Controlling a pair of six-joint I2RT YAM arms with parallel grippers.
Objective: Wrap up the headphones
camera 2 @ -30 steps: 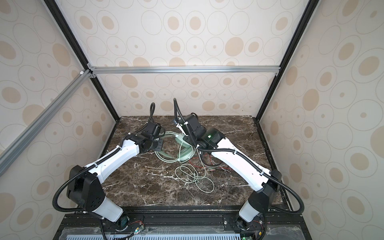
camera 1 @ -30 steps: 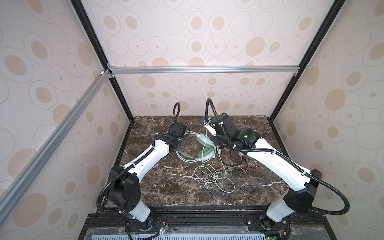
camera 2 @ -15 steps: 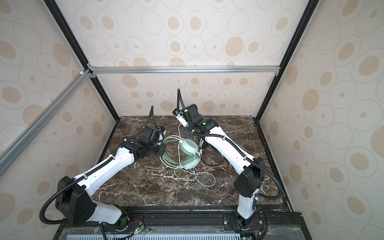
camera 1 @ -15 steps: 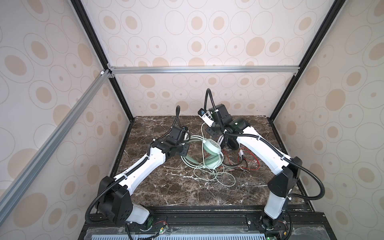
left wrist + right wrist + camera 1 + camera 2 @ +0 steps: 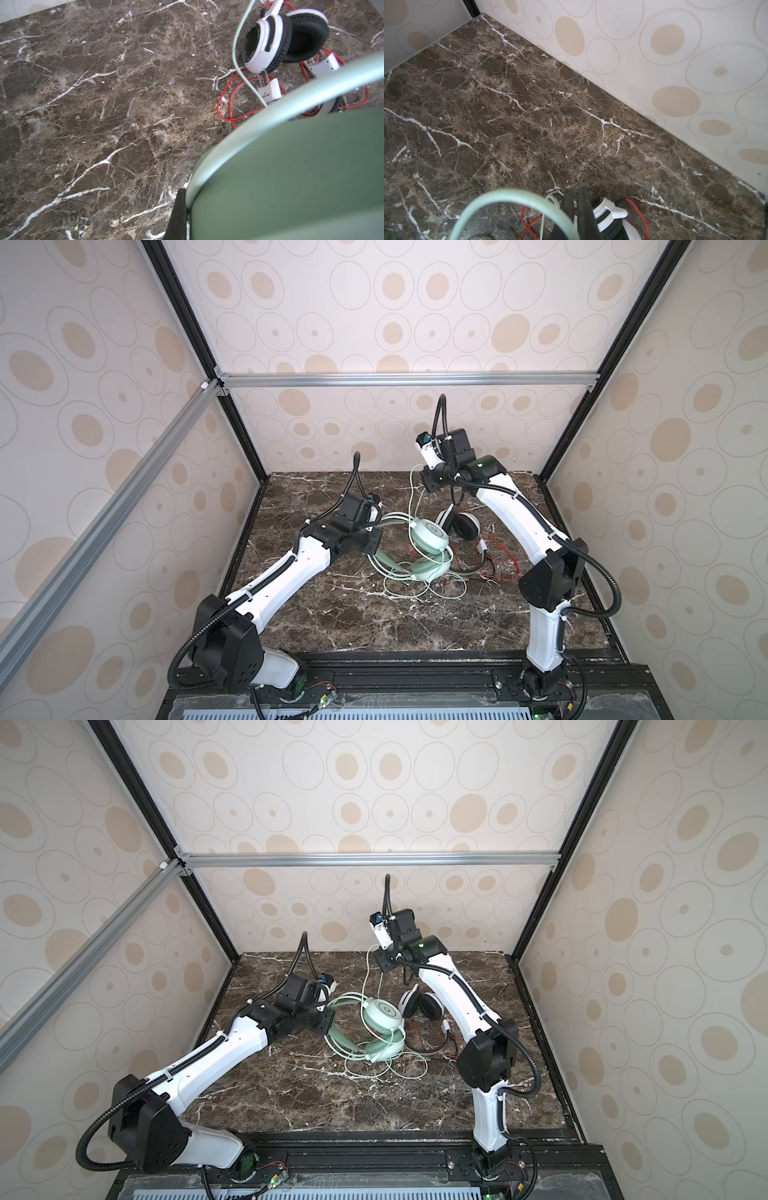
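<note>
You are looking down on a dark brown marble tabletop point(image 5: 353, 622) that is filling the lower middle of both top views, with white veins running across it. Cream walls point(image 5: 374, 302), printed with beige ovals and thin rings, are closing it in at the back and along both sides. A silver bar point(image 5: 407, 379) is crossing the upper middle from side to side. A second silver bar point(image 5: 104, 522) is slanting from its left end down to the left edge. Black posts point(image 5: 203, 352) are rising from the table's back corners toward the upper corners. A pale slotted strip point(image 5: 353, 714) is lying along the bottom edge.
</note>
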